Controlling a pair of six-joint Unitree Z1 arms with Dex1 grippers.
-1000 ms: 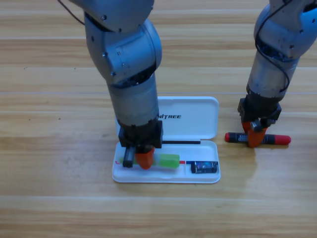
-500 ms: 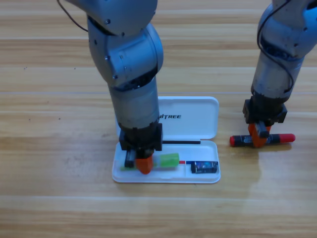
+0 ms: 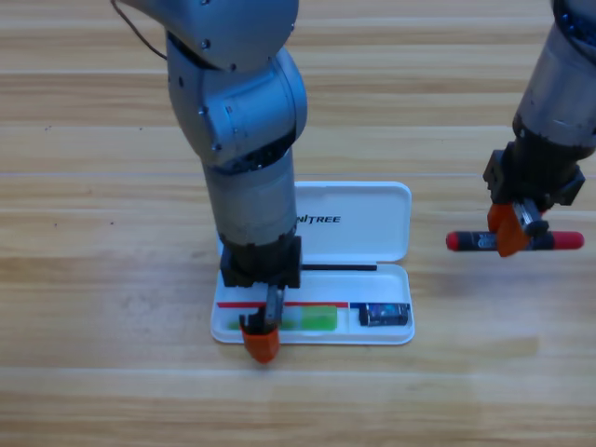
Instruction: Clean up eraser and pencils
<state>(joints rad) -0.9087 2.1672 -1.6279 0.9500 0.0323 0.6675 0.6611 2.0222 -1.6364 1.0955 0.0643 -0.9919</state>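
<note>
High view is showing a wooden table [image 3: 112, 279] with an open white case [image 3: 377, 222] lying near its middle, lid tipped back toward the far side and tray toward the near side. Left arm is reaching down over the left part of the tray, and the left gripper [image 3: 263, 333] is pointing down at the tray's near rim, with one orange jaw showing over the rim; its jaws are parted wide. Green pencil [image 3: 315, 319] is lying flat in the tray's long left compartment, just to the right of that gripper and partly hidden by it at its left end. Eraser [image 3: 386, 314] (a small dark block with a shiny blue wrapper) is sitting in the small compartment at the tray's right end, apart from the green pencil. Right arm is coming in from the upper right corner, and the right gripper [image 3: 515, 226] is clamping the red pencil [image 3: 563, 241] around its dark middle, with the red ends sticking out to the left and right. That pencil is held level above the table, well to the right of the case and outside it.
</note>
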